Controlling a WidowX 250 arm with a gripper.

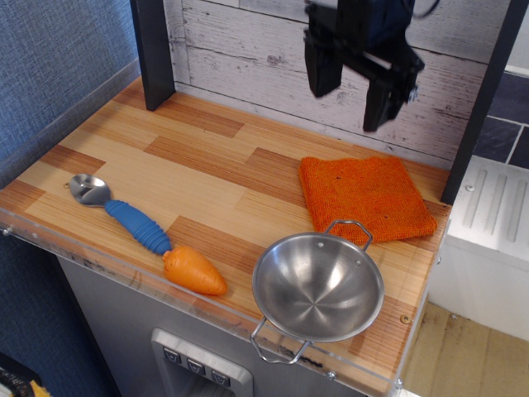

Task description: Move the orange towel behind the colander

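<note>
My jaws are spread and hold nothing; my gripper [354,87] hangs high above the surface [207,174], in front of the plank wall. The orange towel [364,197] lies flat behind the colander [318,286], touching its rear wire handle.

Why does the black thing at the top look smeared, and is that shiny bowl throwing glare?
In the only view, observation.image, the black tool is slightly blurred at its edges, likely from motion, its fingers apart above the flat bright orange towel; the shiny round steel colander shows soft pale reflections inside, no harsh glare; the wooden counter is evenly lit and sharp.
</note>
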